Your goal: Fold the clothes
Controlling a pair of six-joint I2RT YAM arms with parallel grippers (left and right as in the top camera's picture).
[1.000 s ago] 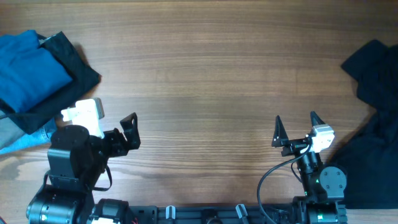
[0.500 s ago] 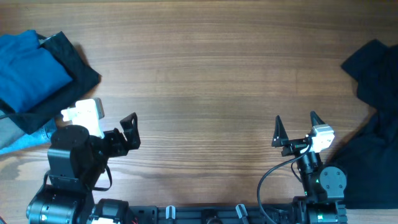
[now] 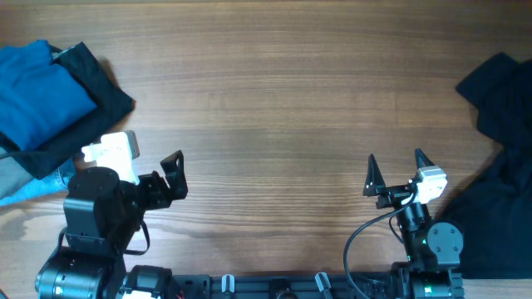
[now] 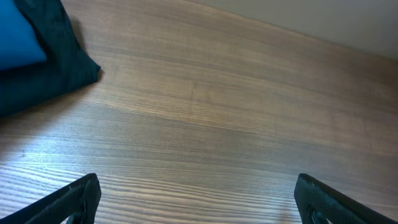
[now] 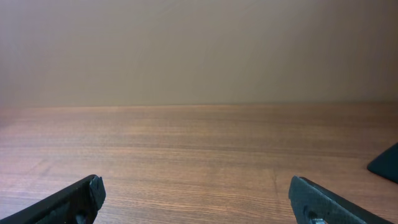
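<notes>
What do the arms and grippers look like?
Both arms are black, each with a white block behind its gripper. The left gripper and right gripper have black pointed fingers. A black cable loops beside the right arm.

Left gripper (image 4: 198, 204): jaws spread wide, nothing held, arm retracted, wrist angled inward. Right gripper (image 3: 396, 164): jaws spread wide, nothing held, arm retracted, pointing forward.

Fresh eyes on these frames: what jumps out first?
A bright royal-blue fabric garment sits on a black fabric garment at the far-left corner of the wooden table. A second, rumpled black cloth heap sprawls along the right edge. The left arm and right arm wait at the near edge, jaws open.
</notes>
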